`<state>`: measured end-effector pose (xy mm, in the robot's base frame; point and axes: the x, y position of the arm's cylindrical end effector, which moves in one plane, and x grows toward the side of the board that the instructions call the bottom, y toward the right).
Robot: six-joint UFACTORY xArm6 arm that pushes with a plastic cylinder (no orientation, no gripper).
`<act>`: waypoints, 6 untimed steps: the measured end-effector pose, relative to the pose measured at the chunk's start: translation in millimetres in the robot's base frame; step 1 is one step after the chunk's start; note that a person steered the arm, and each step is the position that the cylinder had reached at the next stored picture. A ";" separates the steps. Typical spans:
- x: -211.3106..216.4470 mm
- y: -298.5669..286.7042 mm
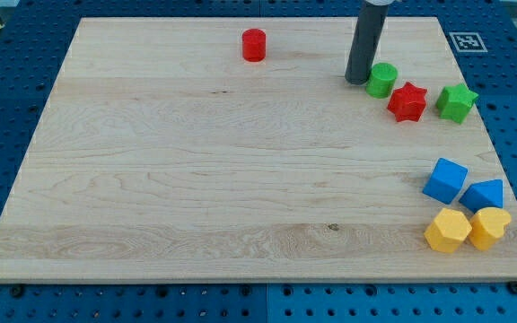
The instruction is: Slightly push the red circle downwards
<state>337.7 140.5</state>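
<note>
Yellow blocks (467,229) at table (196,224) bottom-right corner. No gripper fitted; my tip (358,82) seemingly touching green circle (382,80), well apart from red circle (254,45) near top edge. Risk: approach from side shoves it sideways.

Lighting was bright, even and diffuse. Blocks cast only short soft shadows. Focus was sharp throughout, without glare.

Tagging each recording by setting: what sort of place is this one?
Probably a robotics lab bench. A wooden board lies on a blue perforated table, a printed marker tag sits at its corner, and my tip stands beside the green circle.
</note>
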 end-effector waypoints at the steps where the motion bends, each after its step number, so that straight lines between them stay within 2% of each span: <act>1: -7.0 -3.1; 3: -8.9 15.1; 4: -9.3 -13.4; 6: -12.4 -200.9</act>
<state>325.3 -60.4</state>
